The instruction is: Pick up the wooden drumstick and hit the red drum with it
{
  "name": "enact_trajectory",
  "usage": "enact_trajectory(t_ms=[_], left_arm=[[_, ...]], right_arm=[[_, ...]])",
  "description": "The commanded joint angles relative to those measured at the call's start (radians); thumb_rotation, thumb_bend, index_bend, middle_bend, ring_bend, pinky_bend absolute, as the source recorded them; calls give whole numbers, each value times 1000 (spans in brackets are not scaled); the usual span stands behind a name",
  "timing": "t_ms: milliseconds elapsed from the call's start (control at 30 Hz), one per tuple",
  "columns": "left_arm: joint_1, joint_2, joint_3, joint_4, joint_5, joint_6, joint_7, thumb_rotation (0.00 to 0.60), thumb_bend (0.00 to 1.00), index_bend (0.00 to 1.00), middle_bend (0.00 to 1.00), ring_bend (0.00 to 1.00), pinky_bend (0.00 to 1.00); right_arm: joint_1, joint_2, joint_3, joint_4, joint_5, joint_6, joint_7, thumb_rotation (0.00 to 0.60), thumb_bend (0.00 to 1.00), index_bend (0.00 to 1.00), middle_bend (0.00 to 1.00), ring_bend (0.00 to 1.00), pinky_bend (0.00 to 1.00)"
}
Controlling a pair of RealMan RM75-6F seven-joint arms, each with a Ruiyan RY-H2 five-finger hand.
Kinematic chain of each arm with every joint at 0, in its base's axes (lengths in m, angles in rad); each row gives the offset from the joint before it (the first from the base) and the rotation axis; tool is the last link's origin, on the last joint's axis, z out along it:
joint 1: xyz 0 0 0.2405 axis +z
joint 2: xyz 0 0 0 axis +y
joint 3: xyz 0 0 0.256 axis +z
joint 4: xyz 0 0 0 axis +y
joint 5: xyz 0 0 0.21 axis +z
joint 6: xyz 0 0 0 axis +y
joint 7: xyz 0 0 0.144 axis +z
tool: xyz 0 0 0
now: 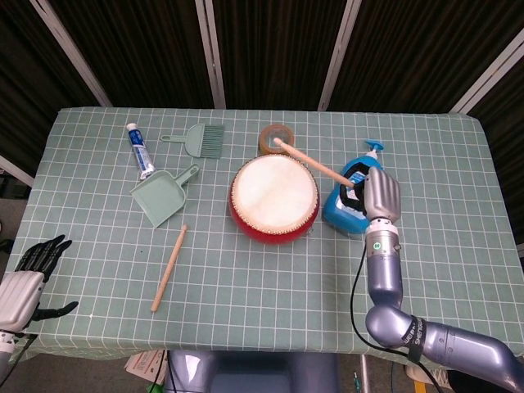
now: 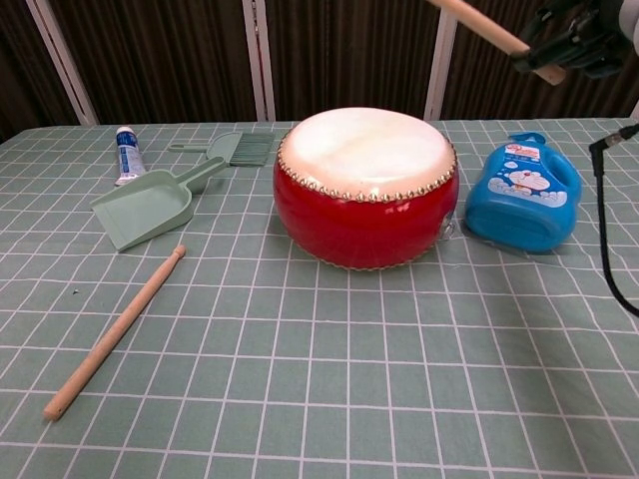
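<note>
The red drum (image 1: 273, 196) with its white skin stands mid-table, also seen in the chest view as the red drum (image 2: 365, 186). My right hand (image 1: 378, 196) grips a wooden drumstick (image 1: 315, 164) by its butt, right of the drum. The stick slants up and away over the drum's far right rim, tip raised above the tape roll. In the chest view the right hand (image 2: 584, 38) holds the drumstick (image 2: 486, 27) high above the drum. A second wooden drumstick (image 1: 169, 267) lies on the cloth at front left. My left hand (image 1: 29, 274) hangs by the table's left front corner, holding nothing.
A blue detergent bottle (image 1: 358, 184) lies right of the drum, under the right hand. A tape roll (image 1: 277, 138) sits behind the drum. A green dustpan (image 1: 164, 196), a small brush (image 1: 199, 139) and a tube (image 1: 140, 150) lie at the back left.
</note>
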Motion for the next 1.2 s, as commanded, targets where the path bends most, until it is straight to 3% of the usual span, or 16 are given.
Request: enact_trajectory(t_ms=[33, 233, 400, 433, 500, 567, 700, 767, 833, 1000, 1100, 1200], left_arm=[[-1, -1, -1, 0, 0, 0, 0, 600, 0, 0, 0, 0, 15], [0, -3, -2, 0, 0, 4, 4, 600, 0, 0, 0, 0, 15], [2, -6, -4, 0, 3, 11, 8, 600, 0, 0, 0, 0, 15], [3, -7, -4, 0, 2, 13, 8, 600, 0, 0, 0, 0, 15], [4, -8, -5, 0, 2, 15, 8, 600, 0, 0, 0, 0, 15], [4, -8, -5, 1, 1, 15, 9, 600, 0, 0, 0, 0, 15], [5, -7, -5, 1, 1, 17, 10, 600, 0, 0, 0, 0, 15], [6, -7, -5, 1, 2, 18, 12, 600, 0, 0, 0, 0, 15], [7, -8, -5, 1, 2, 19, 10, 600, 0, 0, 0, 0, 15], [8, -8, -3, -1, 4, 21, 9, 600, 0, 0, 0, 0, 15], [6, -7, -2, -4, 2, 15, 7, 600, 0, 0, 0, 0, 15], [6, -6, -2, -5, 4, 15, 8, 600, 0, 0, 0, 0, 15]], right_arm=[[-12, -17, 69, -18, 37, 4, 100, 600, 776, 1000, 1000, 1000, 955], [-4, -14, -27, 18, -29, -9, 63, 600, 776, 1000, 1000, 1000, 956], [41, -45, -173, 137, -154, -32, -50, 600, 777, 1000, 1000, 1000, 955], [69, -55, -274, 202, -248, -37, -155, 600, 776, 1000, 1000, 1000, 955], [100, -77, -379, 288, -341, -35, -288, 600, 777, 1000, 1000, 1000, 956], [132, -100, -447, 343, -362, -37, -449, 600, 779, 1000, 1000, 1000, 956], [174, -137, -514, 405, -431, -5, -631, 600, 782, 1000, 1000, 1000, 955], [174, -150, -515, 418, -454, 9, -639, 600, 782, 1000, 1000, 1000, 955], [163, -160, -478, 406, -426, 24, -614, 600, 781, 1000, 1000, 1000, 955], [136, -156, -356, 342, -384, 76, -484, 600, 782, 1000, 1000, 1000, 955], [106, -158, -239, 262, -313, 98, -346, 600, 782, 1000, 1000, 1000, 956], [97, -142, -193, 233, -316, 124, -300, 600, 782, 1000, 1000, 1000, 956]])
